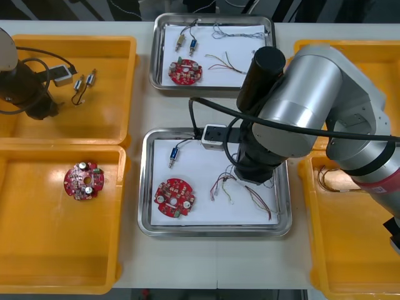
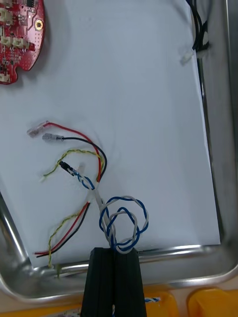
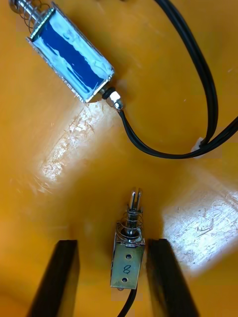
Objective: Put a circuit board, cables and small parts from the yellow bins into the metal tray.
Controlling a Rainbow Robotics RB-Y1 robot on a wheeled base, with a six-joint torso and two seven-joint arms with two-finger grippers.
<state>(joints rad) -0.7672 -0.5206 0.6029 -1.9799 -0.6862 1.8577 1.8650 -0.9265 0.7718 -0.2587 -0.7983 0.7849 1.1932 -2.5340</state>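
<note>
Black fingers of the right gripper (image 2: 115,250) are pressed together on the twisted blue and white cable (image 2: 124,218). Its loop spills from the fingertips onto the white liner of the metal tray (image 1: 215,231) at the table's middle. Just beside the loop lies a red and yellow cable (image 2: 74,132), and a black cable (image 2: 199,34) runs along the tray's wall. A round red circuit board (image 1: 175,199) and a small metal part (image 1: 174,153) already lie in this tray.

Step in hand, as we judge it: setting the blue and white cable down among the others. The next move calls for parting the fingers and lifting straight up. The loop lies close to the other leads and could snag or drag them.

The left gripper (image 3: 113,243) works in the far yellow bin (image 1: 109,106) on the left side. Its fingers stand apart, straddling a second small metal part (image 3: 128,260), with a gap showing on each side. We take this as a pick about to be made: the fingers need to close squarely on the part's body. A blue-wrapped small metal part (image 3: 72,59) with a black lead (image 3: 208,94) lies farther out on the bin floor.

Writing: we read a handwritten "8" on the straddled part's face. The board's markings are too small for us to read, and we make out no brand.
</note>
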